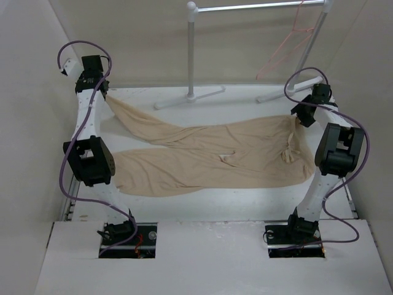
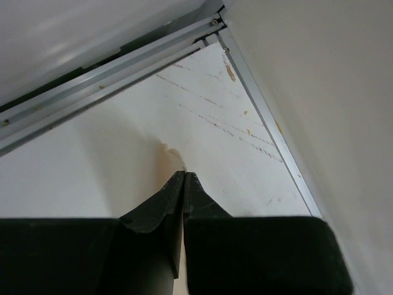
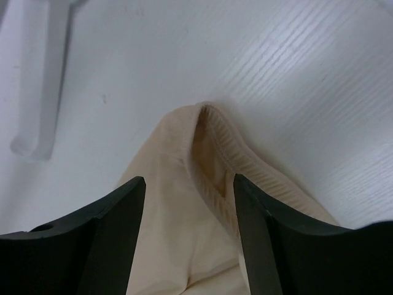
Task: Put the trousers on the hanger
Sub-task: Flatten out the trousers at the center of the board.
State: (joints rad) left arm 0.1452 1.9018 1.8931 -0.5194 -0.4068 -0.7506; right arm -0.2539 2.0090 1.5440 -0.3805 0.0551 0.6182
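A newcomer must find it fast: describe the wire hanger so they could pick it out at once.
At the far edge of the white table stands a white tube garment rack. From its top bar, near the right upright, hangs the thin pinkish-red wire clothes hanger. Unlike the thick white tubes around it, it is thin, coloured wire.

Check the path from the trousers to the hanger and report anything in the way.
Nothing visible blocks it. The trousers lie across the table; the hanger hangs from the rack at the far right. Between them are only bare table and the rack's right foot, low on the surface.
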